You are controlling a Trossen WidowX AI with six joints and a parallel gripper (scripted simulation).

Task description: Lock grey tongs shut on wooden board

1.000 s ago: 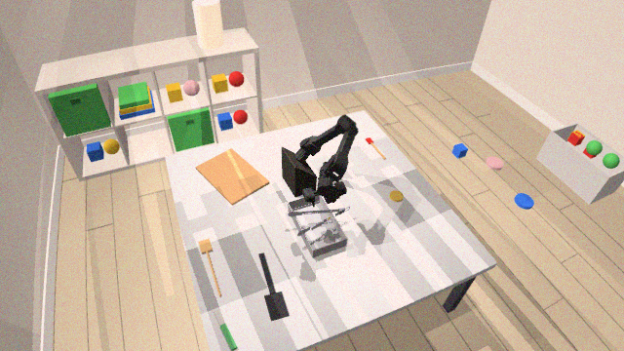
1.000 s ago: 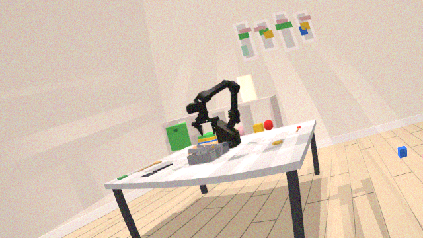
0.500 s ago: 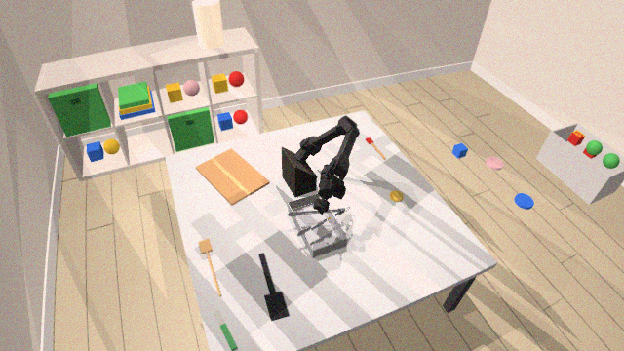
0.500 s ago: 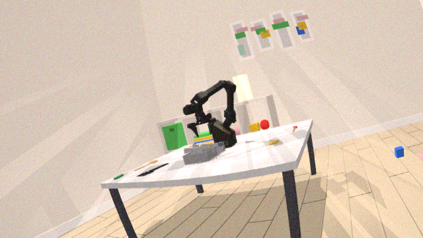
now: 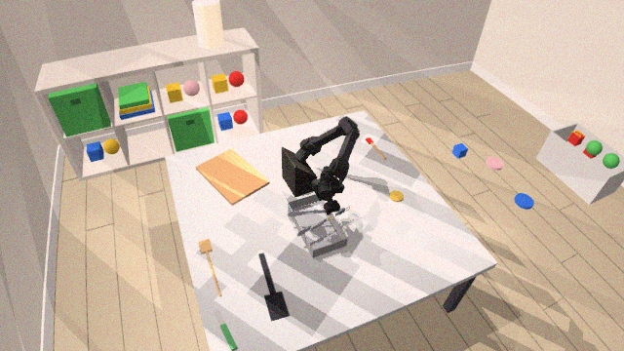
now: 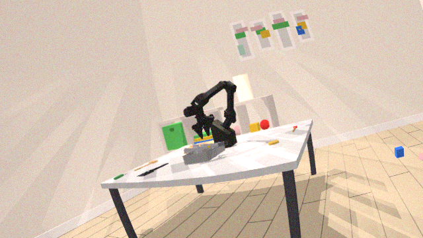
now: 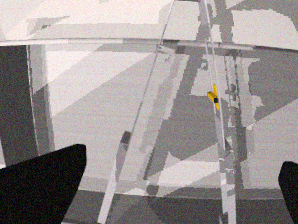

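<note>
The grey tongs lie open across the roasting tin. In the wrist view their two thin arms run up the picture, wider apart at the bottom than at the top. A small yellow part sits on the right arm. My gripper is open and empty above the tin, pointing down, with both tong arms between its fingers in the wrist view but untouched. The wooden board lies flat on the table, away from the tin, with nothing on it.
A black spatula, a wooden mallet-shaped tool and a green block lie on one side of the tin. A yellow disc and a red-headed tool lie on the other.
</note>
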